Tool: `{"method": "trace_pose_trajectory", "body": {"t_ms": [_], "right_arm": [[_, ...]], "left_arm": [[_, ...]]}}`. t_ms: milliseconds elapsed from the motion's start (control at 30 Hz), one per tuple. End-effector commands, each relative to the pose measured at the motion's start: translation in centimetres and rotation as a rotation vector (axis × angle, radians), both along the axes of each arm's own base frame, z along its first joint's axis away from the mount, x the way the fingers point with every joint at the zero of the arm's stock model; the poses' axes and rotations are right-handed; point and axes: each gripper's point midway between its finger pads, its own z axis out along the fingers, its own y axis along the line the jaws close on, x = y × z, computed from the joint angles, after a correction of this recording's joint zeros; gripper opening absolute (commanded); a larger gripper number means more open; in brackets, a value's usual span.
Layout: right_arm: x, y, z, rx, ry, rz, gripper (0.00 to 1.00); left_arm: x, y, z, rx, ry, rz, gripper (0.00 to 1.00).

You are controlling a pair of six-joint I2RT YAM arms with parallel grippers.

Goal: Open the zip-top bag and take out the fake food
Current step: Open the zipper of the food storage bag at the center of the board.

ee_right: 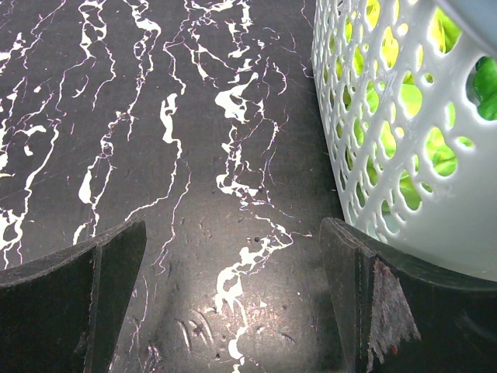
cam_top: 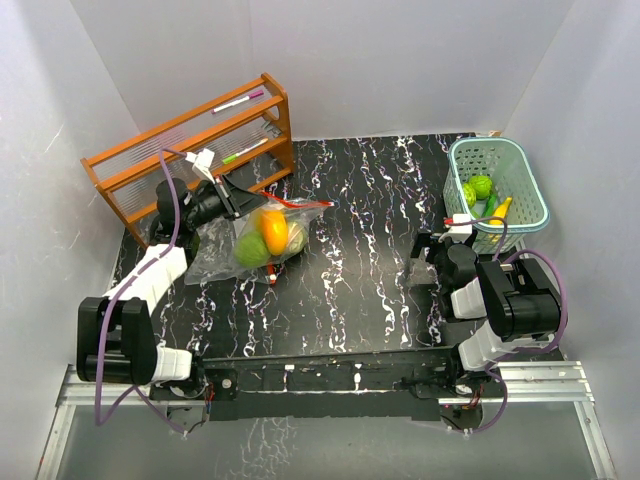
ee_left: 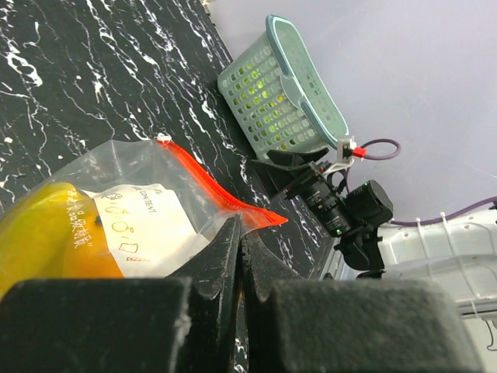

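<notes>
The black, white-veined table (cam_top: 350, 290) fills the top view. At its 10 o'clock corner a wooden rack (cam_top: 175, 128) stands against the wall, with a pink-tipped marker (cam_top: 238, 101) on its upper shelf and a green one (cam_top: 243, 152) lower down. At 2 o'clock sits the pale-teal slotted basket (cam_top: 535, 185), up against the far right corner.

The zip-top bag (cam_top: 215, 255) lies at 9 o'clock of the table's middle, just in front of the rack. It is clear plastic with a red zip strip (ee_left: 210, 186) and a white label. The left gripper (cam_top: 235, 200) reaches it from the 9 o'clock side; in the left wrist view its jaws are pressed together on the bag's edge just under the red strip, so it is pinching the bag. The right gripper (cam_top: 425, 262) hangs at 3 o'clock, near the basket's 7 o'clock corner. Its jaws are spread wide with only bare tabletop between them, and the basket wall stands just beside the right-hand finger (ee_right: 388, 311).

The fake food is in two places. Inside the bag are an orange piece (cam_top: 273, 230), a green one (cam_top: 250, 250) at its 7 o'clock and a paler one (cam_top: 296, 237) at its 3 o'clock. In the basket are round green pieces (cam_top: 478, 188) and a yellow banana (cam_top: 500, 210) at their 4 o'clock.
</notes>
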Motion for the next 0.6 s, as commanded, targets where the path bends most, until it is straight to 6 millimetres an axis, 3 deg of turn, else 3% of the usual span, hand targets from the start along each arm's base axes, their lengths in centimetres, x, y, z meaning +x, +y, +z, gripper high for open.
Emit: {"method": "trace_pose_trajectory", "body": {"t_ms": [0,567], "right_arm": [[0.99,0.02,2.24,0.000,-0.086,0.003,0.99],[0.99,0.05,2.26,0.000,-0.087,0.004,0.99]], "left_arm": [[-0.64,-0.63,1.89,-0.029,-0.043,-0.062,0.00],[-0.33,-0.45,1.73,-0.011,-0.034,-0.048,0.00]]}}
